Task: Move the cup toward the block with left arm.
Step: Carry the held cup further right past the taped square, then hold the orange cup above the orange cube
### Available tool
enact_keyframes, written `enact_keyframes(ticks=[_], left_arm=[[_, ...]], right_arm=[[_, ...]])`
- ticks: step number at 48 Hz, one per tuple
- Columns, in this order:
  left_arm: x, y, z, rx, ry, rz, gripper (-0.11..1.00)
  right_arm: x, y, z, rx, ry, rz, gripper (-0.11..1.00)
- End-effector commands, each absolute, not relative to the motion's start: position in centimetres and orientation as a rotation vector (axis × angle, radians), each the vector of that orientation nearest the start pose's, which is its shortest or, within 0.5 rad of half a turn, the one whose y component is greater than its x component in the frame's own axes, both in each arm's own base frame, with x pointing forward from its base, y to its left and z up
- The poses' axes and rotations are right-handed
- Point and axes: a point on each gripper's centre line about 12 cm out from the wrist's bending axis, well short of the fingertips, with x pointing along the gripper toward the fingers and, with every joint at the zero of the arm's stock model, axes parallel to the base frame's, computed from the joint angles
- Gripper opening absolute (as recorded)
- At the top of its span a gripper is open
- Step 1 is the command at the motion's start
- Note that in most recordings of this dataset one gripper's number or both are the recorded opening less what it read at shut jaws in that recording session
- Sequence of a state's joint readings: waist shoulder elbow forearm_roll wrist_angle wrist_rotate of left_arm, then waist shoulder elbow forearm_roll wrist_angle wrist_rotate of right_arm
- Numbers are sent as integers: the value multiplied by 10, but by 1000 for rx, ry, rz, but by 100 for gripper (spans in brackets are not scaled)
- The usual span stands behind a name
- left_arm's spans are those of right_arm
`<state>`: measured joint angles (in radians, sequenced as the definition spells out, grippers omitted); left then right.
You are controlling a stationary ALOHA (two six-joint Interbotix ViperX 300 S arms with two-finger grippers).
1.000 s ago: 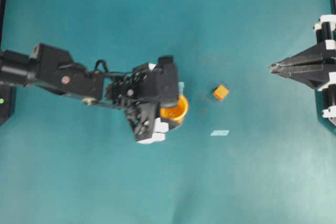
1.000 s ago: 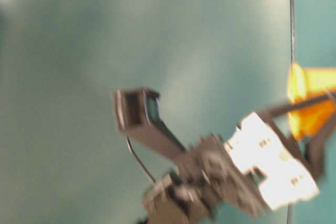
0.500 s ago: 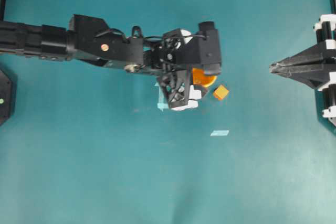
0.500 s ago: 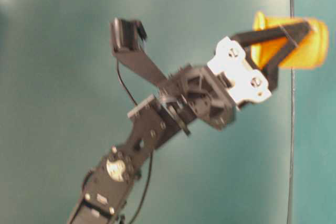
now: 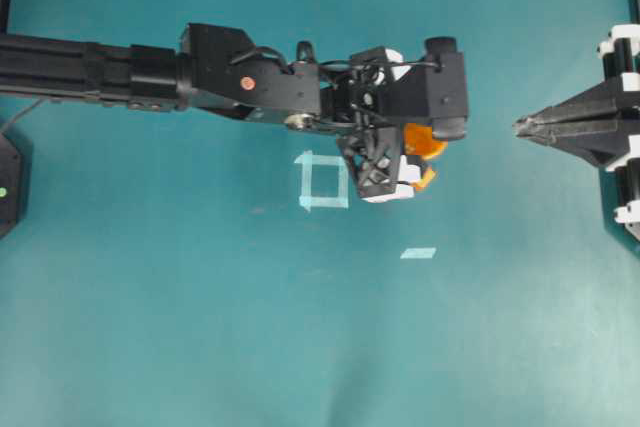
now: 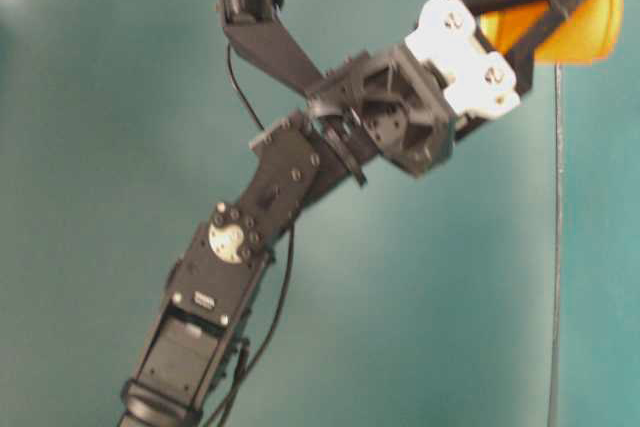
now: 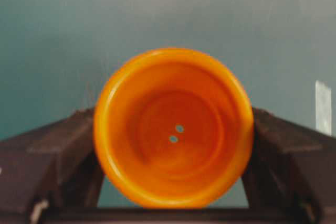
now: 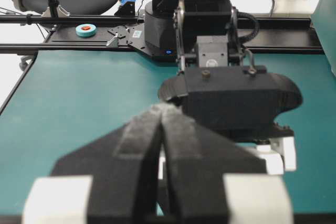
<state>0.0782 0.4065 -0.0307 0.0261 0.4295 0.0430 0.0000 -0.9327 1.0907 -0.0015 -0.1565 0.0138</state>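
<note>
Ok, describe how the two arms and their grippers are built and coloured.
The left arm is long, black and boxy, with a copper-coloured joint disc, a thin black looped cable and a lattice-like wrist. Its left gripper has white blocks at the finger roots and black fingers. The right gripper is a matching black pointed wedge with white blocks behind it.

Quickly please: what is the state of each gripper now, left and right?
Left gripper: jaws closed on the cup, one on each side.
Right gripper: jaws closed, holding nothing.
</note>
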Motion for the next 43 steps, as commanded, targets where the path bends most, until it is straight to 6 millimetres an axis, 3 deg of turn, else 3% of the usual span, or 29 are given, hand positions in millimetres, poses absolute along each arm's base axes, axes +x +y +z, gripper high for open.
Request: enact_keyframes(ticks=[1,15,43], left_arm=[[544,45,211,36,743,61,69],[557,43,210,32,770,57,69],[558,38,206,33,775,49,69]], right_arm=[[210,0,320,11,-35,2,0],[210,0,321,11,-38,2,0],[210,0,321,9,-40,0,0]])
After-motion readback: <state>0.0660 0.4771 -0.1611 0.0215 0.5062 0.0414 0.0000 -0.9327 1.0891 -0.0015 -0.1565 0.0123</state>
